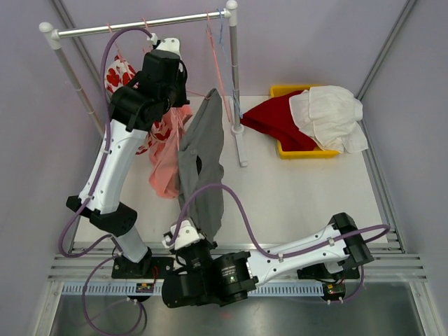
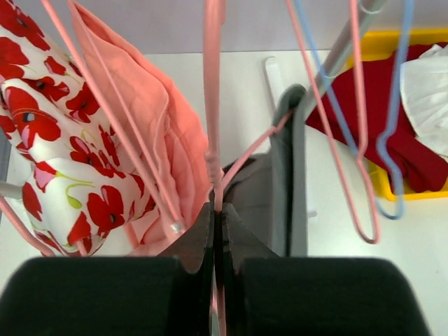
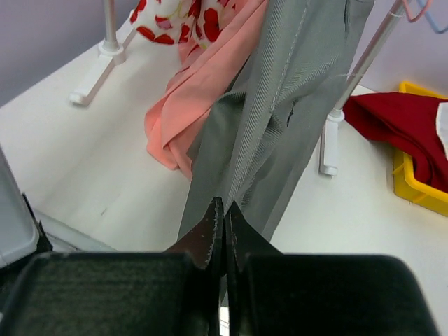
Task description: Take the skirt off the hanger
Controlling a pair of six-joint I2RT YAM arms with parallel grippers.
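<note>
Top external: grey fabric skirt [image 1: 203,150] hangs lengthwise from left gripper [image 2: 218,215], clamped on thin pink hanger [image 2: 212,91], toward right gripper [image 3: 221,210] pinching its hem.

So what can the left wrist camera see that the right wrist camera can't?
Only the left wrist view shows the left gripper shut on the pink hanger, beside the top of the grey skirt. Only the right wrist view shows the right gripper shut on the grey skirt's bottom edge. Both show the grey skirt, the pink garment, the flowery garment, the red cloth and the yellow bin.
</note>
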